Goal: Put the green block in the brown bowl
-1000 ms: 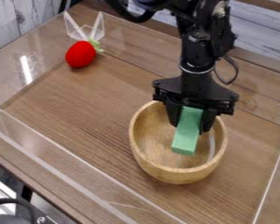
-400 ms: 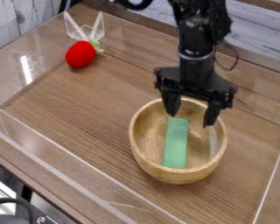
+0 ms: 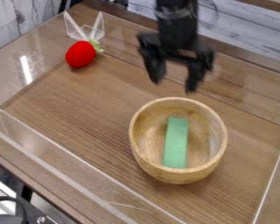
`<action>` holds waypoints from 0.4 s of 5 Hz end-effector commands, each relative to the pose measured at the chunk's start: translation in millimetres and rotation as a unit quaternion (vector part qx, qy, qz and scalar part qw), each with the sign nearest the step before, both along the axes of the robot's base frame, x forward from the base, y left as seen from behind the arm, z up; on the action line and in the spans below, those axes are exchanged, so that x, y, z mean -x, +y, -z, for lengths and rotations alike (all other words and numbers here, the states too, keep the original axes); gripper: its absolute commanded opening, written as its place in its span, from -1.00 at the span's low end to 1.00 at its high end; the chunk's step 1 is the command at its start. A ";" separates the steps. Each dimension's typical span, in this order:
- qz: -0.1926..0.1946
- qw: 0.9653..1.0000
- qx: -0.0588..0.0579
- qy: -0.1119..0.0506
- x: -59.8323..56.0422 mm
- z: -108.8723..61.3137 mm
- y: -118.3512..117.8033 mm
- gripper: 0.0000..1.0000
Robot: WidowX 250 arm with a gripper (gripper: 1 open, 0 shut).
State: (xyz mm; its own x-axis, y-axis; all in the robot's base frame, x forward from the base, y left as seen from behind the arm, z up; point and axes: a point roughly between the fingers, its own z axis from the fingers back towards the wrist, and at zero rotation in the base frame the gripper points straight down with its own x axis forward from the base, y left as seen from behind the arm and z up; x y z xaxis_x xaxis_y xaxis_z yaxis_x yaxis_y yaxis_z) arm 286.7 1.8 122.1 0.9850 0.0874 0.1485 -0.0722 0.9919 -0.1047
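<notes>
The mint-green block (image 3: 175, 142) lies flat on the floor of the light-tan wooden brown bowl (image 3: 143, 147), running front to back. My black gripper (image 3: 175, 76) hangs above the tabletop behind the bowl, a little left of its centre, pointing down. Its two fingers stand wide apart with nothing between them, and it is well clear of the bowl's rim.
A red strawberry-like toy (image 3: 80, 54) sits at the back left of the wooden table, with a white clip-like piece (image 3: 87, 28) just behind it. Clear acrylic walls (image 3: 25, 140) border the table along the left and front edges.
The gripper let go of the green block, which dropped from tilted in its grip to flat in the bowl. The open gripper then rose and moved back and left, away from the bowl.
</notes>
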 end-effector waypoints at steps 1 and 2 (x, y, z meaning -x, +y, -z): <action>-0.013 0.999 -0.006 -0.044 -23.1 -18.5 8.3 1.00; -0.024 0.999 -0.012 -0.038 -32.5 -6.5 8.4 1.00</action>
